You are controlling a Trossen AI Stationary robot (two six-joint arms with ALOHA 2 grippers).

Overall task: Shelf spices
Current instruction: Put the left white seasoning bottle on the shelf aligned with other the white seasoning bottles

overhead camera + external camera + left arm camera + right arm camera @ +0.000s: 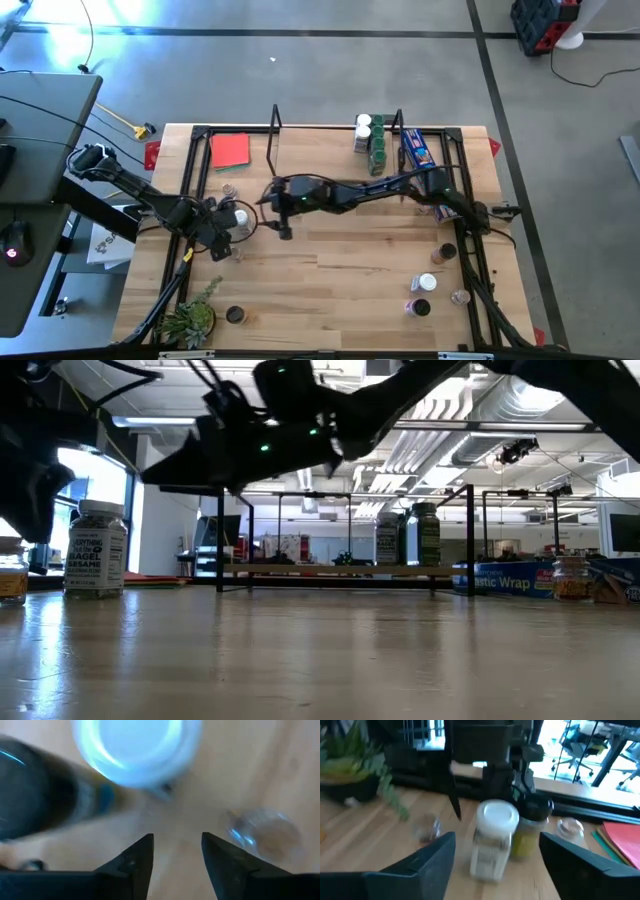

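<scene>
A white-topped spice jar [240, 215] [492, 840] stands on the table beside a black-topped yellow jar [530, 830]. My right gripper [497, 855] [265, 205] reaches across from the table's right, open, with its fingers level on either side of the white-topped jar and short of it. My left gripper [175, 855] [226, 236] hovers open just near of the same jar, pointing down. Below it lie the white lid [135, 750] and a clear-topped jar [265, 830]. The shelf [335, 130] [345, 568] stands at the far edge with a few jars [372, 140] on its right part.
A blue box [418, 150] lies right of the shelf and a red folder [230, 150] left of it. Several jars [430, 283] stand near the right near corner, one [235, 315] beside the plant [190, 320]. A clear jar [228, 190] stands far of the grippers.
</scene>
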